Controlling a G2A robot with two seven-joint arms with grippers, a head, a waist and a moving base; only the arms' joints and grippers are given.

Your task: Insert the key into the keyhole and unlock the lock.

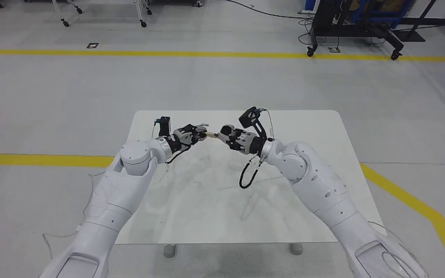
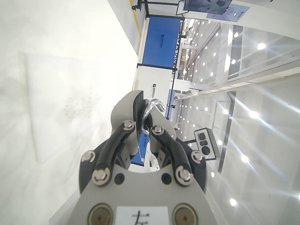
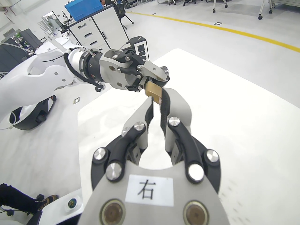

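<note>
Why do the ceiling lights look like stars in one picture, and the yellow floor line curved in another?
Left wrist view: the ceiling lights flare into streaks, likely lens glare, and the table washes out white. Right wrist view: the yellow line bows, likely wide-angle distortion. Top view: the yellow floor lines run straight.

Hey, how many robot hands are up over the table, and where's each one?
2. The left hand holds the brass padlock above the table, near its far edge; the right hand faces it, its fingers slightly open at the padlock's base.
</note>
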